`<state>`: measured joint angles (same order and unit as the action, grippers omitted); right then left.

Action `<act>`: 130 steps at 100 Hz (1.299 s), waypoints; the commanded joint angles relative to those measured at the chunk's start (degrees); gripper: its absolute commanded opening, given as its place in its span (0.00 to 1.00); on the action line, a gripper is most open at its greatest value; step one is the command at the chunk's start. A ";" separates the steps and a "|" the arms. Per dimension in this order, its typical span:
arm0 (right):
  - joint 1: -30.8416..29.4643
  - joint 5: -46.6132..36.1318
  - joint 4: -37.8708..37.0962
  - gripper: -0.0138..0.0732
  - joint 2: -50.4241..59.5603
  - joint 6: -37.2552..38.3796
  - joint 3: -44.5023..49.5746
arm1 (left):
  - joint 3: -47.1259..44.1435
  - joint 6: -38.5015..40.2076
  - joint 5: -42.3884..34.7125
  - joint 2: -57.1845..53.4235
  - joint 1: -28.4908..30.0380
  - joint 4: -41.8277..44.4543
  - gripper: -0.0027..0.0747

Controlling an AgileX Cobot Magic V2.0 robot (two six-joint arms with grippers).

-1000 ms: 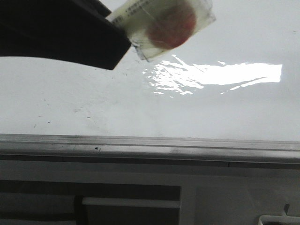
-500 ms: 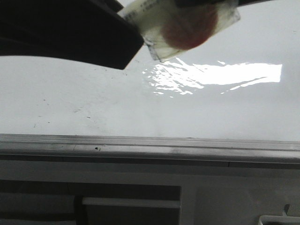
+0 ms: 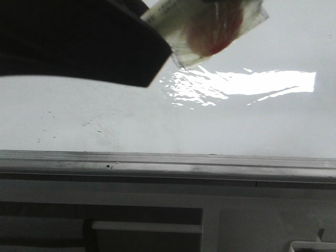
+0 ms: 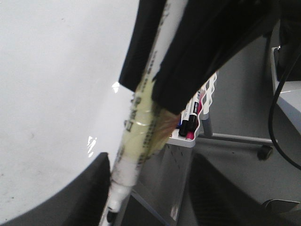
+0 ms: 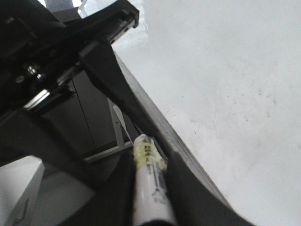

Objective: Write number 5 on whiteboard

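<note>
Front view: the whiteboard fills the middle, glare on it, its grey frame below — no drawn 5 shows. A dark gripper holds a taped marker at the top.

Left wrist view: the left gripper is open around that marker beside the board; a basket of markers lies beyond.

Right wrist view: the right gripper is closed around a white marker beside the board.

Print on the taped marker is too blurred to read.
</note>
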<state>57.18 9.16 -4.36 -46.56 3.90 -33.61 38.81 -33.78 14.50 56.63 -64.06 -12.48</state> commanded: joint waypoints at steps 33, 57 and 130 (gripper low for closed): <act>-5.48 6.04 -16.66 0.09 0.24 -0.19 -1.92 | 0.06 12.84 -3.73 -17.70 2.83 -1.69 0.57; -7.79 5.28 -25.47 0.09 -0.48 -0.19 -4.67 | -6.14 19.10 -6.30 -28.23 16.52 -1.61 0.32; -13.14 6.20 -32.33 0.09 -13.88 0.45 -13.55 | -9.23 21.30 -4.52 -30.18 30.91 -7.86 0.01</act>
<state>45.25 18.55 -34.97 -59.74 4.20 -44.68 28.03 -13.10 12.91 26.38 -33.33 -19.51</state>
